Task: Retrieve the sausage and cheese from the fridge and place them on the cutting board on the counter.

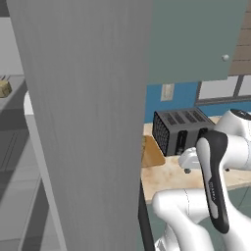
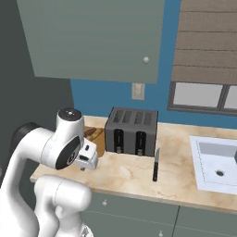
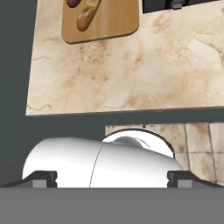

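Sausage on board, cheese not yet fetched.

The sausage (image 3: 72, 2) lies on the cutting board (image 3: 111, 24) beside a paler stick-shaped item (image 3: 87, 15); the cheese (image 1: 4, 88) sits on a fridge (image 1: 88, 122) shelf, far left of the arm, prob. behind the open door. The gripper (image 3: 111, 177) hangs over the counter (image 3: 131, 74) edge w/ jaws fully apart, holding nothing, pointed down. Next reach must swing left, into the fridge.
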